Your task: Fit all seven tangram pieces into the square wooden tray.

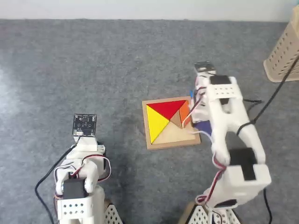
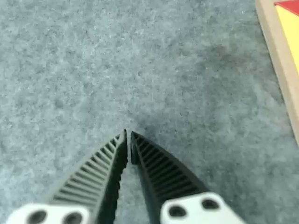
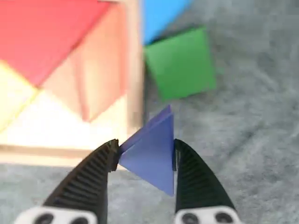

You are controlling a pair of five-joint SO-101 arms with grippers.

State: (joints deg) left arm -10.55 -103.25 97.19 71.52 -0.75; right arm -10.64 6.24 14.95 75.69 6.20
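The square wooden tray point(image 1: 173, 144) lies mid-table with a red triangle point(image 1: 166, 108), a yellow triangle point(image 1: 156, 122) and an orange piece point(image 1: 184, 112) in it. My right gripper point(image 3: 145, 149) is shut on a purple triangle point(image 3: 152, 156), held just outside the tray rim point(image 3: 134, 70) at its right side. A green square point(image 3: 181, 63) and a blue piece point(image 3: 159, 14) lie on the carpet beside that rim. Well left of the tray, my left gripper point(image 2: 128, 135) is shut with nothing in it above bare carpet.
Grey carpet covers the table. A beige perforated basket point(image 1: 285, 51) stands at the far right edge. The right arm point(image 1: 229, 121) hangs over the tray's right side and hides the carpet there. One corner of the tray point(image 2: 280, 51) shows in the left wrist view.
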